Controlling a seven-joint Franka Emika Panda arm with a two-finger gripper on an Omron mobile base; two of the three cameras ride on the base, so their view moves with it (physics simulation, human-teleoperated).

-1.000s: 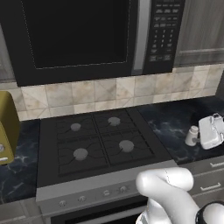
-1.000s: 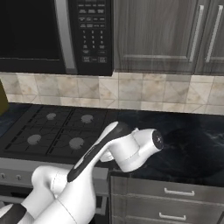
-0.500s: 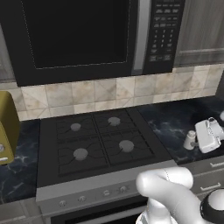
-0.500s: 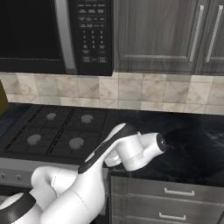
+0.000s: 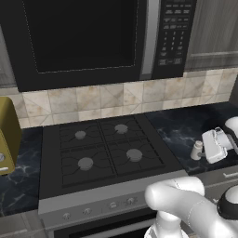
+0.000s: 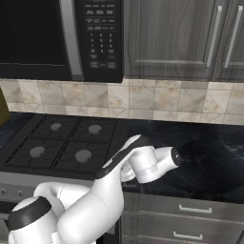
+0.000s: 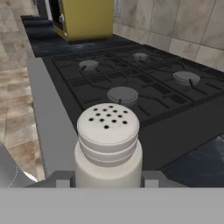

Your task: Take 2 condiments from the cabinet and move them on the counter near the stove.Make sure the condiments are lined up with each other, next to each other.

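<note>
**Standing shaker, right of stove**

Shaker (image 5: pixel 197 149), pale (perforated cap), upright on the counter (image 5: pixel 186 125) just right of the stove (image 5: pixel 104 153). Gripper (image 5: pixel 204 148) level with it, fingers (image 7: pixel 151 178) flanking the body; whether the jaws clamp it, cannot tell.

The left base view looks down and forward from behind the arm's left, squarely over the stove (image 5: pixel 104 153), with the microwave (image 5: pixel 93 37) above. The right base view faces the same way from the arm's right, taking in more counter (image 6: pixel 209 157) and the cabinets (image 6: pixel 190 38). Both share stove, microwave and tiled wall. The hand view sits low, very near the shaker (image 7: pixel 108 146), looking across the burners toward a yellow toaster (image 7: pixel 83 17).
</note>
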